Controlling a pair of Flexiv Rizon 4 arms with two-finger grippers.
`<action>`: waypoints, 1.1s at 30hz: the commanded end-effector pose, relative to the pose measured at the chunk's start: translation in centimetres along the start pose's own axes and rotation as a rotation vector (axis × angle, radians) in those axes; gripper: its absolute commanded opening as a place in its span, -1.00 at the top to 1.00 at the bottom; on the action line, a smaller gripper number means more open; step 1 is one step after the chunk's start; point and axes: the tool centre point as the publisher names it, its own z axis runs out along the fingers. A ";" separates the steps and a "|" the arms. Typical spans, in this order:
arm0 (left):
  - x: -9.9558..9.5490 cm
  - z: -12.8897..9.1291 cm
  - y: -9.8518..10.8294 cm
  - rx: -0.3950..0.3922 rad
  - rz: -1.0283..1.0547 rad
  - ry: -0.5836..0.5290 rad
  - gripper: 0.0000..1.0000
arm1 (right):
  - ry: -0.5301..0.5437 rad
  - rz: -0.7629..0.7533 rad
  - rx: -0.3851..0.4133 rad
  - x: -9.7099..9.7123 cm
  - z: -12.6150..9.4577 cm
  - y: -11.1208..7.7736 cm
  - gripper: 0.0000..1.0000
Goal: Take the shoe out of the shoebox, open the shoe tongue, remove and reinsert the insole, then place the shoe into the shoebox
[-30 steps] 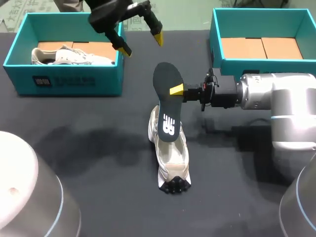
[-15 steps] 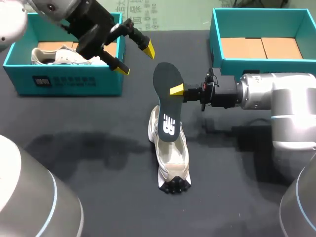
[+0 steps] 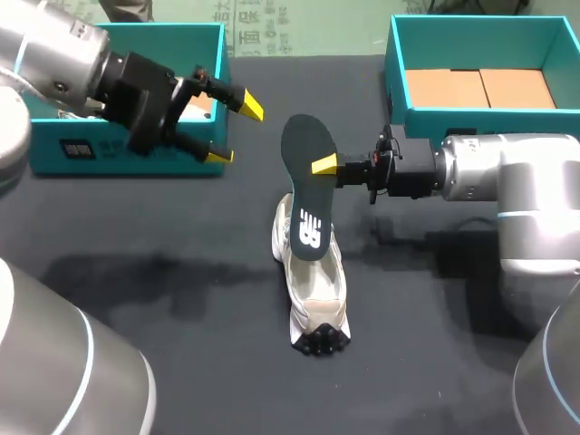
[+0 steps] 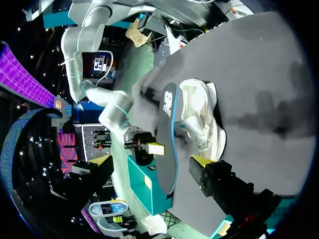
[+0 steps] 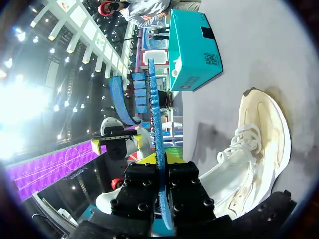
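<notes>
Two yellow-tipped fingers of the right gripper (image 3: 324, 165) are clamping the dark insole (image 3: 306, 199) by its long edge, closed on it from both faces, as the right wrist view is showing edge-on. The insole is standing steeply over the pale shoe (image 3: 313, 294), which is lying flat on the dark table (image 3: 181, 299) between the two shoeboxes. I cannot tell whether the insole's lower end is sitting inside the shoe's opening or only leaning on it. The left gripper (image 3: 234, 130) is hanging wide open and holding nothing, just in front of the left shoebox (image 3: 109, 163) and well apart from the shoe. The right shoebox (image 3: 396, 72) is waiting empty behind the right arm. The main risk, as I am judging it, is that nothing is pinning the shoe down. Any push along the insole could slide or roll the shoe across the cloth instead of seating the insole. The grip is also catching only one edge, so the flexible insole could swivel or buckle at the collar, or snag on the tongue and laces and fold over. If the open left gripper is coming in to steady the shoe, its fingers could clip the upright insole and knock it loose.
</notes>
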 end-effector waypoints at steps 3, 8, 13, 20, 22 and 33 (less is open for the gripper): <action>0.5 0.1 -0.6 -0.072 0.003 -0.135 -1.00 | -0.002 0.000 0.001 0.0 0.0 0.0 1.00; 3.2 3.5 0.0 -0.046 -0.001 -0.147 -1.00 | -0.002 0.000 0.001 0.0 0.0 0.0 1.00; 3.9 4.5 0.6 -0.062 0.003 -0.173 -1.00 | -0.002 0.000 0.001 0.0 0.0 0.0 1.00; 4.0 6.5 1.6 -0.101 -0.060 -0.246 -1.00 | -0.004 0.024 0.017 0.0 0.5 -0.8 1.00; 4.0 7.1 1.8 -0.119 -0.072 -0.254 -1.00 | 0.002 0.031 0.024 0.0 0.7 -1.0 1.00; 4.1 9.3 2.0 -0.168 -0.103 -0.287 -0.71 | 0.025 0.050 0.022 -0.3 1.3 -1.7 1.00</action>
